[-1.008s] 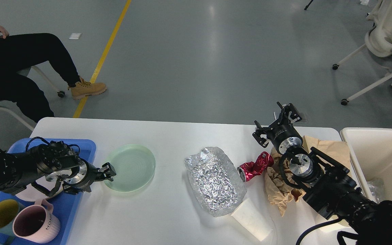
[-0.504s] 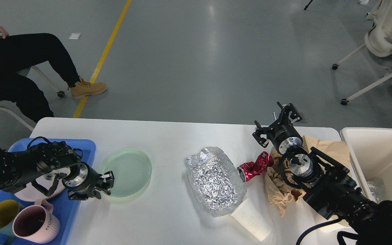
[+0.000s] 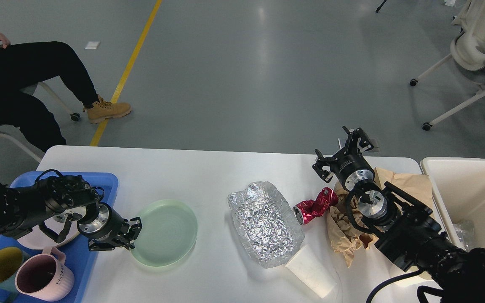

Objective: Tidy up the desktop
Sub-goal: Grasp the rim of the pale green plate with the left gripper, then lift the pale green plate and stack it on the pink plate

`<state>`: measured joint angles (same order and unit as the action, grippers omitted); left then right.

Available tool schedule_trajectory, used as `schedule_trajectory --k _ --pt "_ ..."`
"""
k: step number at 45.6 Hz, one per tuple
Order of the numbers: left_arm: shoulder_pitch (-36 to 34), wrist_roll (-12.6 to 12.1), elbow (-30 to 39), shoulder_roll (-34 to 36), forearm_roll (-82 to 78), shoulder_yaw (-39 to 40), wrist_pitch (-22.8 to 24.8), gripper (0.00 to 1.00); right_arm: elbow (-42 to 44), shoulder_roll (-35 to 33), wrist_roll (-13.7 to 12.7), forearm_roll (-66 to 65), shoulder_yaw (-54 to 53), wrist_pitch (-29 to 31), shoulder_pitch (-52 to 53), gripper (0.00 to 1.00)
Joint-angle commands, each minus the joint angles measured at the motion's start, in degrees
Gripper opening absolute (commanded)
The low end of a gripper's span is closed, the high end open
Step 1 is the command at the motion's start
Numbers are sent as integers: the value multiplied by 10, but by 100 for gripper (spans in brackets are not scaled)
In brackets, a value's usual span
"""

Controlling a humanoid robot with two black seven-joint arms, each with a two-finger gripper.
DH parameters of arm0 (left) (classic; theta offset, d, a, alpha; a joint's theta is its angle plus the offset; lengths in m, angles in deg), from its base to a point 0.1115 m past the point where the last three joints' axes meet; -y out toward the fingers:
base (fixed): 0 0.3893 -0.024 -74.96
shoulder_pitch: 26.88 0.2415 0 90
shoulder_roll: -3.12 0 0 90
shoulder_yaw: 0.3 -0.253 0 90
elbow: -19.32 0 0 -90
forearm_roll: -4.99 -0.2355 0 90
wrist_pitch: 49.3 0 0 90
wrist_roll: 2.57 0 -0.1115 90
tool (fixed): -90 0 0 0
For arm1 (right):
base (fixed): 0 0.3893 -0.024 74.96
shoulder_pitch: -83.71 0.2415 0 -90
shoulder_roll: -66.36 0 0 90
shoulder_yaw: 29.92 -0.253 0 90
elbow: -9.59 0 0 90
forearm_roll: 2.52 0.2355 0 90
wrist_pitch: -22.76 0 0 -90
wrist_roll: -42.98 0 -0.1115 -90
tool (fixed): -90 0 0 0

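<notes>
Two mugs, one pink point(image 3: 43, 282) and one yellow-lined point(image 3: 0, 269), sit in the blue tray point(image 3: 83, 261) behind my left gripper point(image 3: 132, 234), beside a pale plate point(image 3: 42, 240). That claw pinches the rim of the green plate point(image 3: 164, 232), which lies on the white desktop point(image 3: 209, 176). My right gripper point(image 3: 340, 152) is spread above a crushed red can point(image 3: 316, 206); right of it a cream bin point(image 3: 470, 198) holds something clear.

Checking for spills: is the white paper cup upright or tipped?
Tipped: the white paper cup lies on its side on the desktop.
</notes>
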<state>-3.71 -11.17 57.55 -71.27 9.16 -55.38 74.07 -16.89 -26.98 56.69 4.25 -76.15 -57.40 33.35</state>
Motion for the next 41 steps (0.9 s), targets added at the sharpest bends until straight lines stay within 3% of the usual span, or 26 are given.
schedule_trajectory --k 1,11,20,29,36,41 --pt "-3 0 0 2 -1 -2 8 0 -1 0 0 0 0 0 0 100" --pt "-25 0 -5 45 -7 -4 40 0 -1 0 0 0 0 0 0 100" --pt "-66 0 -10 71 -7 1 129 0 -1 0 0 0 0 0 0 100" --pt "-102 -2 -10 82 -7 1 160 0 -1 0 0 0 0 0 0 100" --pt "-140 -31 -10 108 -6 6 194 0 -1 0 0 0 0 0 0 100" --pt "-170 -36 -10 142 -6 11 216 0 -1 0 0 0 0 0 0 100"
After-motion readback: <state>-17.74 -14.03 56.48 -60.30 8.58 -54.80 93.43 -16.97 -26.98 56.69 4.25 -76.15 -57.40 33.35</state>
